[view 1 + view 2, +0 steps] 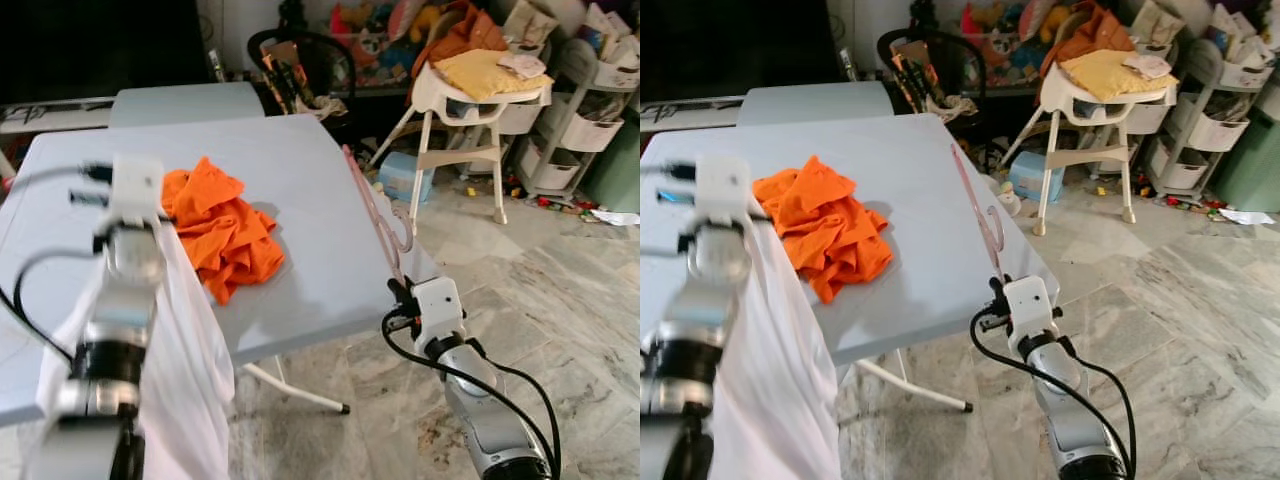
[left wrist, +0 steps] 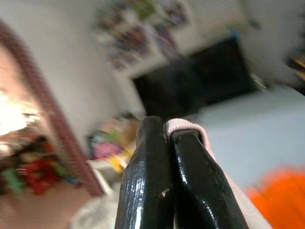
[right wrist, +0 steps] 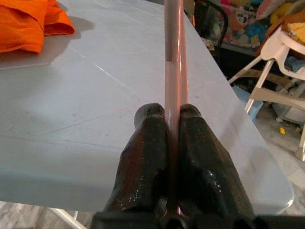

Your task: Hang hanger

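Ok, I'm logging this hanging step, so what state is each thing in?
Hanger: pink, clamped in the right gripper, over the table edge.
White garment: hem pinched by the left gripper, hanging down.
Orange cloth: crumpled on the table.

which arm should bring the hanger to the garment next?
Right, probably. The right gripper is already shut on the pink hanger at the table edge, free to swing it over. The left gripper is shut on the white garment, holding it up.
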Controlling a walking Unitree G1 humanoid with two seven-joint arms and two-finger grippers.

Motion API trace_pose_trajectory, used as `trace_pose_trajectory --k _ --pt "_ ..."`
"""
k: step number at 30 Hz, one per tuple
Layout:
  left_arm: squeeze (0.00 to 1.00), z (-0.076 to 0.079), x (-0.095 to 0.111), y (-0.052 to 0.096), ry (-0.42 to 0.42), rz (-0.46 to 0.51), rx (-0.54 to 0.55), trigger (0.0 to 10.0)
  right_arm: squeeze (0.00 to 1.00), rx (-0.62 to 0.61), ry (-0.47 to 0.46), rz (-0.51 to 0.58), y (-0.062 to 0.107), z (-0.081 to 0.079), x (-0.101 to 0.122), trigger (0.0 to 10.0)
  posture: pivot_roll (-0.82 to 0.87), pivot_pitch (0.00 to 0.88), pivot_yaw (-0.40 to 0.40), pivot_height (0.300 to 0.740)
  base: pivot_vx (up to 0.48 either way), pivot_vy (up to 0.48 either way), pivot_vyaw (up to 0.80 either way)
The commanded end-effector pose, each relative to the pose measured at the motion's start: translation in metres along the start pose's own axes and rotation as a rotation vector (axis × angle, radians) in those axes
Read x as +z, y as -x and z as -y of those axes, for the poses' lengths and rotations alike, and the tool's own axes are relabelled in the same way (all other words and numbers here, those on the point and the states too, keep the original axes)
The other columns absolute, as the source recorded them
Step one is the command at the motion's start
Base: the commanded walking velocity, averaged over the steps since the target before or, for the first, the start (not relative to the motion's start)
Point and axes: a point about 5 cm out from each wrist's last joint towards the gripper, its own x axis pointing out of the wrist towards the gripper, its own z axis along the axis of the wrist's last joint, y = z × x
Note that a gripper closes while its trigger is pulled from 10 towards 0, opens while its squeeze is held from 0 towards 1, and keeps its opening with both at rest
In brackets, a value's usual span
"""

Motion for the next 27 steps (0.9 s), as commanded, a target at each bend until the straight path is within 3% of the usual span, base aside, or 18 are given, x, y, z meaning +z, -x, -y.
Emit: trace_pose_trajectory --k 1,2,4,8,10,16,20,24,27 --pt "0.0 -0.006 0.019 -0.008 0.003 0.069 0.069 10.0 0.0 0.031 -0.016 -0.084 0.004 -0.005 -0.015 10.0 -0.01 0.0 -0.028 0.74 0.0 0.0 0.0" --pt "0.0 -0.008 0.035 -0.015 -0.006 0.112 0.158 10.0 0.0 0.036 -0.012 -0.089 0.005 -0.004 -0.014 10.0 -0.02 0.0 -0.033 0.74 0.0 0.0 0.0" --pt "0.0 -0.006 0.042 -0.017 0.022 0.108 0.21 10.0 0.0 0.039 -0.01 -0.093 0.006 -0.003 -0.014 10.0 -0.02 0.0 -0.041 0.74 0.0 0.0 0.0" --pt "0.0 0.003 0.042 -0.015 0.036 0.113 0.182 10.0 0.0 0.043 -0.006 -0.096 0.006 -0.002 -0.014 10.0 -0.03 0.0 -0.052 0.74 0.0 0.0 0.0" --pt "0.0 0.008 0.035 -0.01 0.052 0.101 0.172 10.0 0.0 0.047 -0.003 -0.098 0.005 -0.001 -0.012 10.0 -0.03 0.0 -0.062 0.74 0.0 0.0 0.0" --pt "0.0 -0.003 0.006 -0.003 0.006 0.052 0.276 10.0 0.0 0.085 0.013 -0.105 0.002 -0.002 -0.01 10.0 -0.01 0.0 -0.104 0.74 0.0 0.0 0.0" --pt "0.0 -0.002 -0.007 0.001 -0.001 0.022 0.317 10.0 0.0 0.103 0.019 -0.104 -0.001 -0.003 -0.008 10.0 -0.01 0.0 -0.133 0.74 0.0 0.0 0.0" --pt "0.0 0.013 -0.022 0.007 0.062 -0.07 0.249 10.0 0.0 0.135 0.027 -0.106 -0.005 -0.005 -0.006 10.0 -0.01 0.0 -0.15 0.74 0.0 0.0 0.0" --pt "0.0 0.021 -0.017 0.004 0.152 -0.099 0.156 10.0 0.0 0.145 0.029 -0.103 -0.008 -0.007 -0.004 10.0 -0.01 0.0 -0.153 0.74 0.0 0.0 0.0"
